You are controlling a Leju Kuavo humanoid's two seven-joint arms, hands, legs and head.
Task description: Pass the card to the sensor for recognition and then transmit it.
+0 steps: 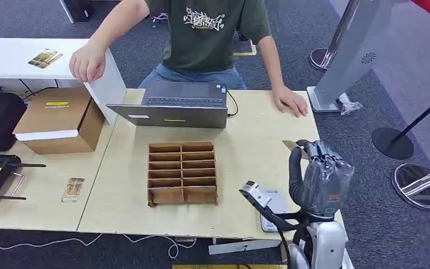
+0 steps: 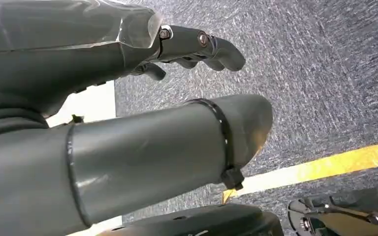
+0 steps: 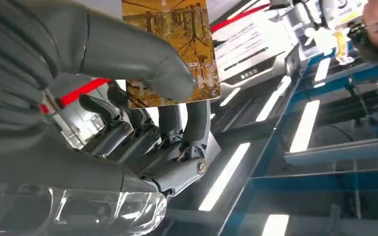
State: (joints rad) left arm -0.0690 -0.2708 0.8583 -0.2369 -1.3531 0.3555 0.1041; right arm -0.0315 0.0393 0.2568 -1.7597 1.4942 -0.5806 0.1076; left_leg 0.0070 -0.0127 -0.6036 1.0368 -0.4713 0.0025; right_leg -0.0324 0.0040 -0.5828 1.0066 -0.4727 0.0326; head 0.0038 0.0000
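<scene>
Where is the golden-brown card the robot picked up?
The golden-brown card is pinched in the robot's right hand, raised over the wooden table's right end, right of the brown cardboard divider tray.

Card [image 3: 174, 46] cut off by the right wrist picture's edge, partly covered by the right robot hand [image 3: 128, 98], its print too small to read, sensor [image 1: 269, 210] partly hidden behind the wrist

Demo hall: carpet floor [image 1: 145, 45], stanchion bases [image 1: 392, 142], laptop [image 1: 173, 105] desk.
</scene>
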